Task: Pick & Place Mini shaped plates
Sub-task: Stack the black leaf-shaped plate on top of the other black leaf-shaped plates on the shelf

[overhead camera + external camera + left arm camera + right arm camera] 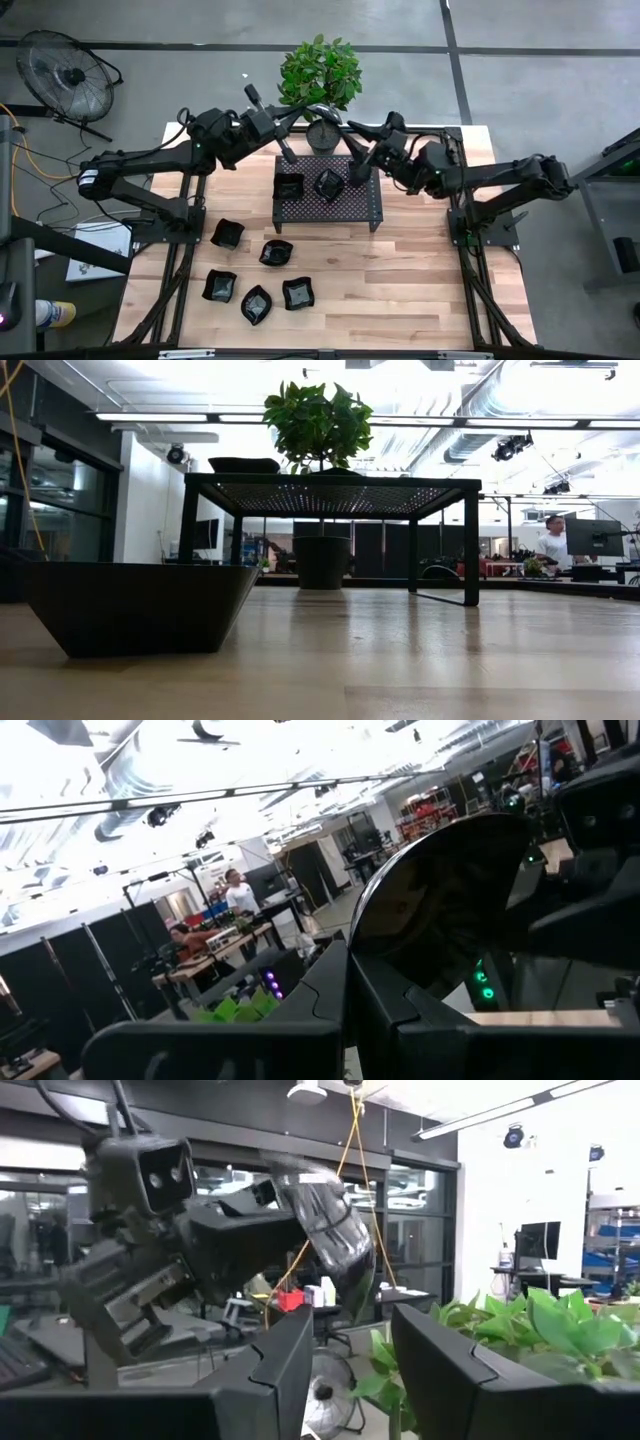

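Wooden table (400,270) planks fill the high view, with grey floor around them and a fan (63,75) off to one side. On the table stands a black rack (365,200) full of tiny holes, and behind it a leafy plant (320,72) in a round pot.

From above, two mini plates (289,186) sit on the rack. Five more plates (257,304) lie on the wood nearer the front, well apart from the rack.

Both arms reach up over the back of the rack. The left gripper (289,156) has its fingers pressed together. The right gripper (356,175) has a gap between its fingers, and nothing sits in that gap.

Only the low view shows how one plate (140,605) looks from the side: a dark dish with slanted walls, very close to the camera. It also shows a person (551,543) far back by a screen.

The right wrist view sees the left arm (200,1260) up close, maybe with a shiny dark thing at its tip, but that part is blurry.

No words or labels can be read anywhere.
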